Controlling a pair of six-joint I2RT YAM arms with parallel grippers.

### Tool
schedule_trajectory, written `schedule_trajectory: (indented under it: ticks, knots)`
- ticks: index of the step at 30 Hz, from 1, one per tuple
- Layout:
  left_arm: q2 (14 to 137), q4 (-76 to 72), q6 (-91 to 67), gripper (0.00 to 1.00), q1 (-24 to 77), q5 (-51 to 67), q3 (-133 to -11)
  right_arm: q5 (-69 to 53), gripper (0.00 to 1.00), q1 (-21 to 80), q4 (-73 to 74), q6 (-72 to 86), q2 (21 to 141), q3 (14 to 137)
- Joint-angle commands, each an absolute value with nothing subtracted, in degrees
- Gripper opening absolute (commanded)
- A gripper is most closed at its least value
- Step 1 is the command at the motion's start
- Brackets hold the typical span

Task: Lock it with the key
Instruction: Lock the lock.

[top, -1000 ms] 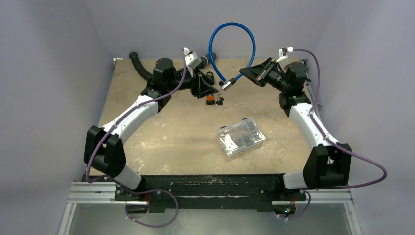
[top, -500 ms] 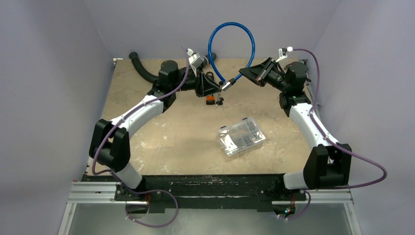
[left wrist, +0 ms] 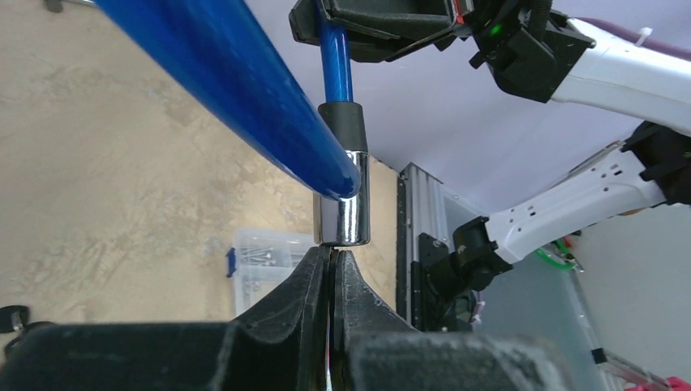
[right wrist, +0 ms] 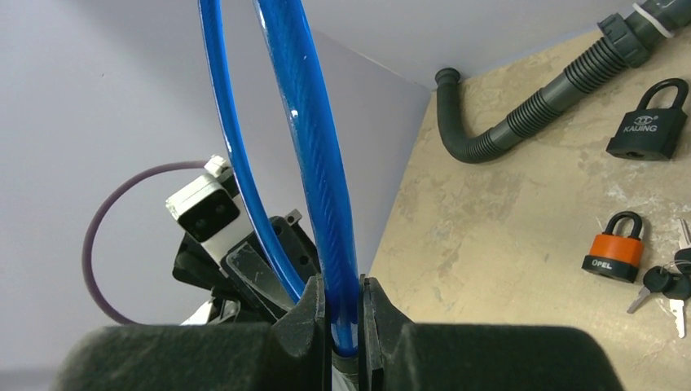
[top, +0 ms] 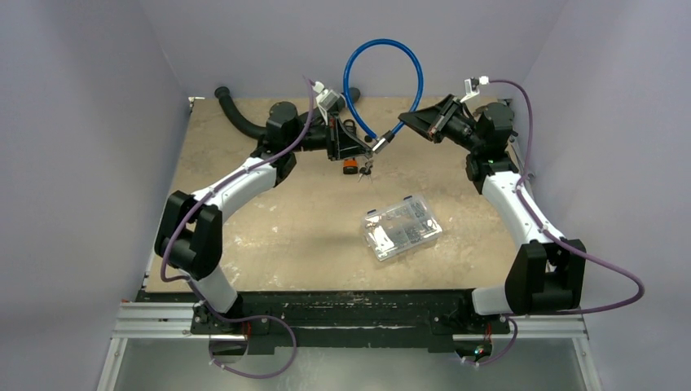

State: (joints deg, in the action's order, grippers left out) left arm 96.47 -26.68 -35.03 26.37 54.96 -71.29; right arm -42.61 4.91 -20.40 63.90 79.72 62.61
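Nearest me on the counter sits the box. Beyond it the keys lie beside the orange padlock. Further back, my right tool pinches the cable near its end, with the loop arching overhead. My left tool is closed flat, seemingly empty, tips touching the steel end. The cable looks springy and slick, so I'd grip the rigid end. The keys are thin and best pinched by the head.

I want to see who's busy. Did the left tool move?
Yes. The left tool slid right, measured against the still orange padlock, toward the cable end.
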Motion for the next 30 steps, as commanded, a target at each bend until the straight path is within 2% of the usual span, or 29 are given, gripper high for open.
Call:
schedule_trajectory:
  ticks: [1,6,12,14,16,20,25,30]
  knots:
    - [97.5,-33.8,-43.6,0.01,26.4,61.4,-70.5,-44.5,0.0,5.1,-27.4,65.0,78.0,64.4]
    - [99.1,-40.6,-52.5,0.06,26.0,62.6,-69.5,-45.1,0.0,5.2,-29.1,65.3,78.3,64.4]
    - [97.1,-48.6,-56.6,0.24,25.2,62.8,-66.4,-45.4,0.0,5.1,-29.8,64.8,77.8,64.3]
    - [95.9,-48.7,-54.8,0.34,25.2,63.7,-65.7,-45.4,0.0,5.1,-29.8,64.6,77.8,64.2]
    - [94.9,-46.8,-52.4,0.37,25.2,63.6,-65.5,-45.4,0.0,5.2,-30.0,64.3,77.8,64.1]
    - [94.3,-45.9,-51.5,0.3,25.2,63.0,-65.6,-45.0,0.0,5.1,-30.0,64.4,77.8,63.9]
    - [94.8,-45.3,-51.1,0.27,25.2,61.9,-66.5,-44.6,0.0,5.1,-30.1,64.8,77.7,63.9]
    - [95.1,-44.5,-50.7,0.08,25.2,61.9,-66.4,-45.2,0.0,5.1,-30.0,64.5,77.4,64.0]
